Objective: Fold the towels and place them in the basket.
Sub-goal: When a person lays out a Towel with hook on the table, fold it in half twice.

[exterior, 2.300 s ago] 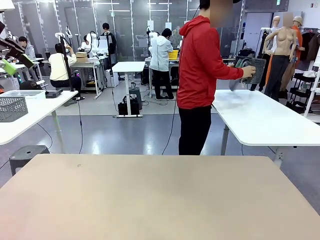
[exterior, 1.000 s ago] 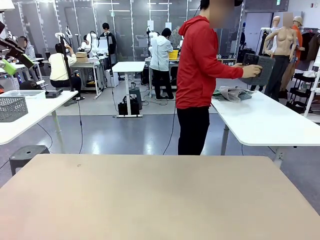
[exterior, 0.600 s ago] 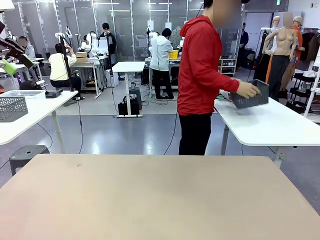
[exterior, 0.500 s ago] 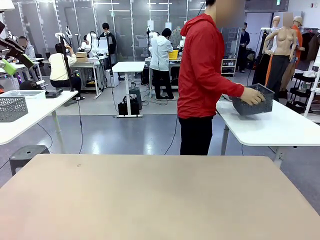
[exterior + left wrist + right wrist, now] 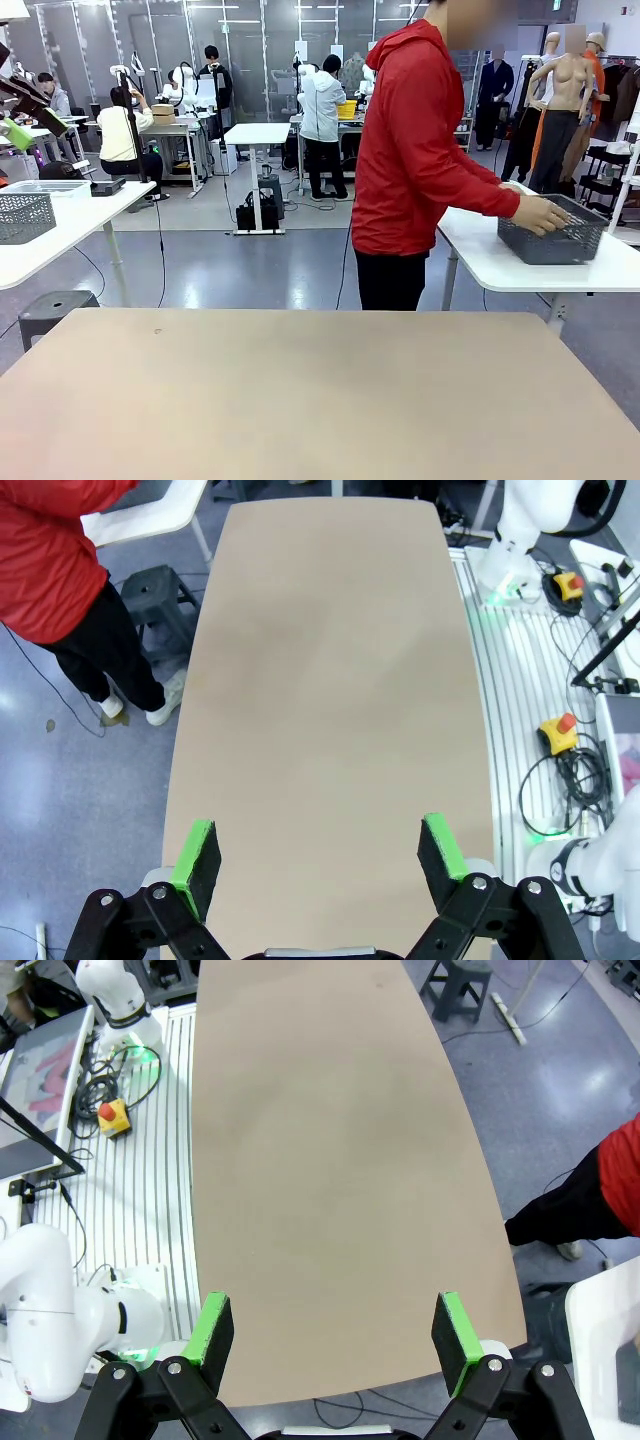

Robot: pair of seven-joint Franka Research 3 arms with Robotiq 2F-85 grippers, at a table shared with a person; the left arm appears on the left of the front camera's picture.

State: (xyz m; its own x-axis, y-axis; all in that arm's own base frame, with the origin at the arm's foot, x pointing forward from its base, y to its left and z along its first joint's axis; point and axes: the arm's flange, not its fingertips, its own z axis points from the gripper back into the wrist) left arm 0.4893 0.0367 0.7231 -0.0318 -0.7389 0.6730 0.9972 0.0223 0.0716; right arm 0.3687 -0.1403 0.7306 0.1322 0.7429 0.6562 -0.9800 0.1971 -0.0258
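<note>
**Basket well away from my grippers**

The basket point(image 5: 562, 244) sits on a white side table point(image 5: 478, 266) beyond my own table, far right in the front view. A person in a red hoodie point(image 5: 410, 150) has a hand point(image 5: 541, 214) on its rim. My left gripper point(image 5: 320, 848) and right gripper point(image 5: 335, 1328) hang spread wide, holding and touching nothing, above the tan tabletop point(image 5: 300, 400). Grey workshop floor and other white tables lie behind.

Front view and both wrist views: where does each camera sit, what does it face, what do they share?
Front view: robot's side of the tan table, facing the person, hand on the basket.
Left wrist view: above the table, looking down; open left gripper at bottom.
Right wrist view: likewise, open right gripper.
Shared: table and person.
</note>
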